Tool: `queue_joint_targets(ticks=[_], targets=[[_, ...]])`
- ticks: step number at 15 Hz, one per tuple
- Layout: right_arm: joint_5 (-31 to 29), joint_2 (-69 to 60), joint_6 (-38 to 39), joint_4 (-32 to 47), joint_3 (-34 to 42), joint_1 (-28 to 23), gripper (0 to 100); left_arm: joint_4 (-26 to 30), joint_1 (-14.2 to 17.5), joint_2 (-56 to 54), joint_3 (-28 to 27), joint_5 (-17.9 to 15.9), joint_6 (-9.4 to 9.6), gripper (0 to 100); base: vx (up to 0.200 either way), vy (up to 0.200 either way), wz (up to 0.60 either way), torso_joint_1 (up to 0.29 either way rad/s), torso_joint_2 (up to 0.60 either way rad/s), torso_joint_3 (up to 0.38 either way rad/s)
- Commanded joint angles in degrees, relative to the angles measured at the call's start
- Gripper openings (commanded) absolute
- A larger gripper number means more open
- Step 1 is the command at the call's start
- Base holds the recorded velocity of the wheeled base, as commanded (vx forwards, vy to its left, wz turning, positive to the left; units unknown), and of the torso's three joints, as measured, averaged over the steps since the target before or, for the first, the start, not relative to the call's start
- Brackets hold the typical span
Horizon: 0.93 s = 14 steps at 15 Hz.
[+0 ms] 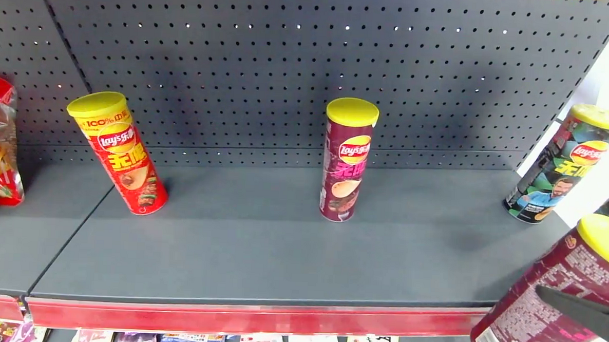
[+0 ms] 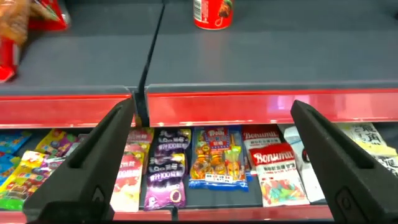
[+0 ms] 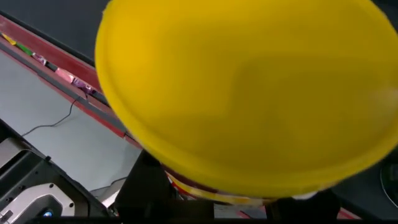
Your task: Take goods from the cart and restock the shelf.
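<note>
The right gripper was clamped around a tilted maroon can, held off the right front corner of the shelf. The left gripper hung spread and empty before the shelf's red lip. Swung in low and tilted, the held can could, I judge, clip that lip or topple the green can at the shelf's right end. The left wrist view added sweet packets under the shelf; the right wrist view, the can's yellow lid close up.
</note>
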Motion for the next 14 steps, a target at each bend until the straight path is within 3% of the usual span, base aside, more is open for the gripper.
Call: queue_joint_targets(ticks=[1,7,9,10,11,12,14], targets=[[0.1,0.2,0.0,0.0,0.0,0.0,0,0.0,0.0,0.0,-0.1,0.0,-0.07,100,0.000,0.000,0.00,0.000,0.00,0.000],[2.1,-0.4,-0.2,0.1,0.3,0.1,0,0.0,-0.1,0.1,-0.1,-0.8,0.20,100,0.000,0.000,0.00,0.000,0.00,0.000],[3.5,-0.6,-0.2,0.1,0.2,0.1,0,-0.5,0.0,0.1,-1.6,-6.1,1.16,100,0.000,0.000,0.00,0.000,0.00,0.000],[4.1,-0.6,-0.1,0.0,-0.5,0.1,0,-0.2,-0.4,6.4,-10.0,-8.9,0.11,100,0.000,0.000,0.00,0.000,0.00,0.000],[4.2,-0.4,-0.1,0.0,-1.5,0.1,0,-0.4,-0.5,17.1,-20.0,-9.9,-3.67,100,0.000,0.000,0.00,0.000,0.00,0.000],[4.3,0.2,-0.1,0.0,-2.6,0.1,0,-0.4,-2.0,28.9,-31.3,-14.5,-4.02,100,0.000,0.000,0.00,0.000,0.00,0.000],[4.3,0.9,-0.1,0.0,-4.6,0.1,0,-0.8,-3.7,39.7,-34.2,-23.0,4.94,100,0.000,0.000,0.00,0.000,0.00,0.000]])
